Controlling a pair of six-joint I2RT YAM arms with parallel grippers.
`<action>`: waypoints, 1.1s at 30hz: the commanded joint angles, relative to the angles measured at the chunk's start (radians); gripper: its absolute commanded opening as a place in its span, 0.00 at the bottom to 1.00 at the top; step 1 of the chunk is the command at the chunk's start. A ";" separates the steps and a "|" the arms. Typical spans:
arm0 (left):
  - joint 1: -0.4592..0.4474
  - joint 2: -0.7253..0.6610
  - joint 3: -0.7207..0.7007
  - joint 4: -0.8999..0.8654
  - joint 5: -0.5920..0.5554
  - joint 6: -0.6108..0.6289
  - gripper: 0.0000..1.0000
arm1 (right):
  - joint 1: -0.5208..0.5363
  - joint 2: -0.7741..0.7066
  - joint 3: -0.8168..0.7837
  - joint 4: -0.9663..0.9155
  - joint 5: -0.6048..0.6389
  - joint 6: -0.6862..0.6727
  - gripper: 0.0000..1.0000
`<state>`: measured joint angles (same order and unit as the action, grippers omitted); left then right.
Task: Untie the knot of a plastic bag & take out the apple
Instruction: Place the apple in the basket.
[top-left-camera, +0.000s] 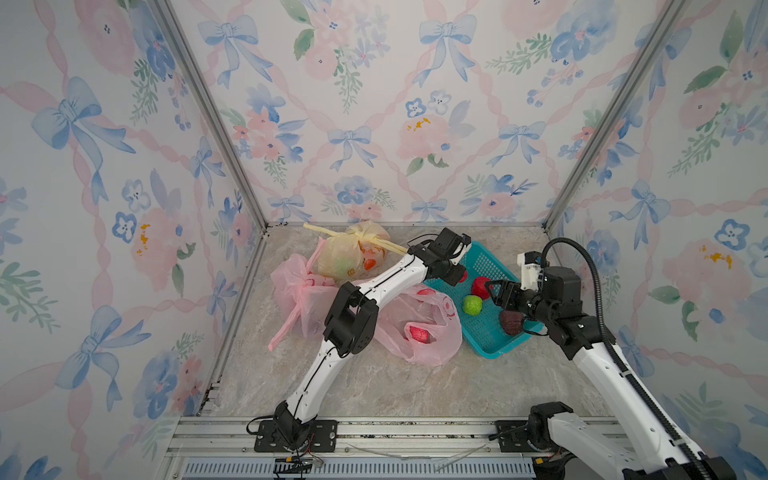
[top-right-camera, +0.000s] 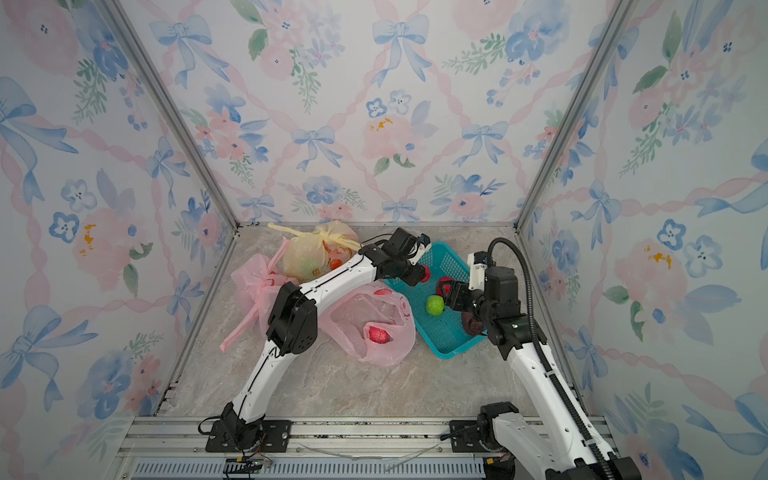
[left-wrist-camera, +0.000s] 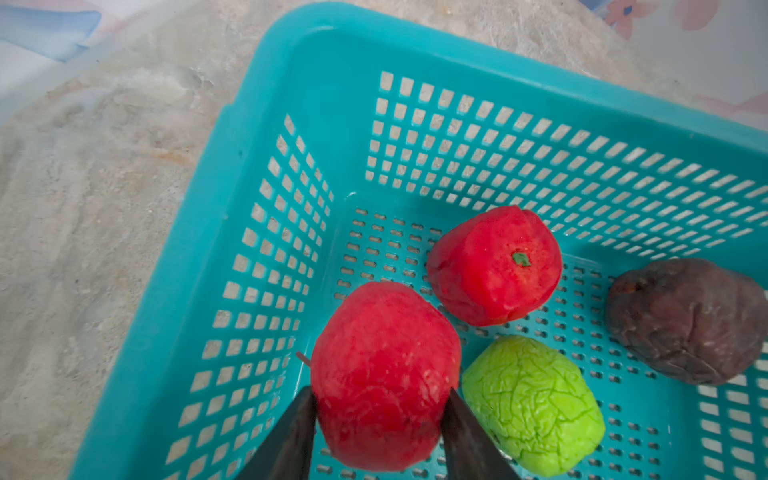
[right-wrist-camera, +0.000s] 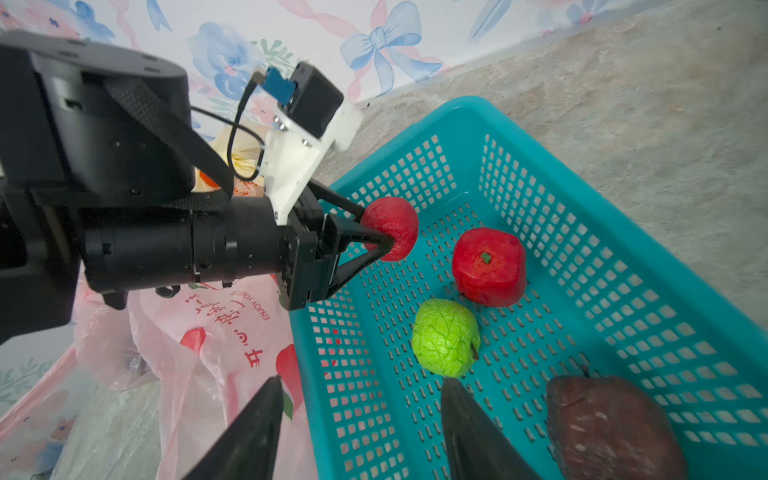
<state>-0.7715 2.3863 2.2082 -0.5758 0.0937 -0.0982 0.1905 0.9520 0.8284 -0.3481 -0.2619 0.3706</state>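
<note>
The left gripper (top-left-camera: 456, 275) reaches over the teal basket (top-left-camera: 486, 354) in a top view, the apple (top-left-camera: 462, 276) at its fingertips. In the left wrist view its fingers (left-wrist-camera: 297, 432) press against the apple's two sides. In the right wrist view the right gripper (right-wrist-camera: 361, 380) stands spread and empty, the apple well ahead of it.

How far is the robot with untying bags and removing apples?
Done: one pink bag lies open; the teal basket holds a green apple. In hand: the left gripper holds a red apple over the basket. Left: a red fruit in the open bag; the yellow bag and other pink bag look knotted.
</note>
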 joint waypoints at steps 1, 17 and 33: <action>0.013 0.014 0.058 -0.004 0.025 -0.017 0.53 | 0.049 0.010 0.035 -0.021 0.004 -0.052 0.62; 0.047 -0.079 0.040 0.001 0.132 -0.001 0.67 | 0.118 -0.011 0.077 -0.071 0.011 -0.111 0.64; 0.057 -0.104 -0.058 -0.006 0.296 0.034 0.62 | -0.001 0.264 0.097 0.130 0.208 -0.067 0.65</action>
<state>-0.7105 2.3322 2.1773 -0.5758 0.3519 -0.0853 0.2283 1.1702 0.8925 -0.2939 -0.0940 0.2874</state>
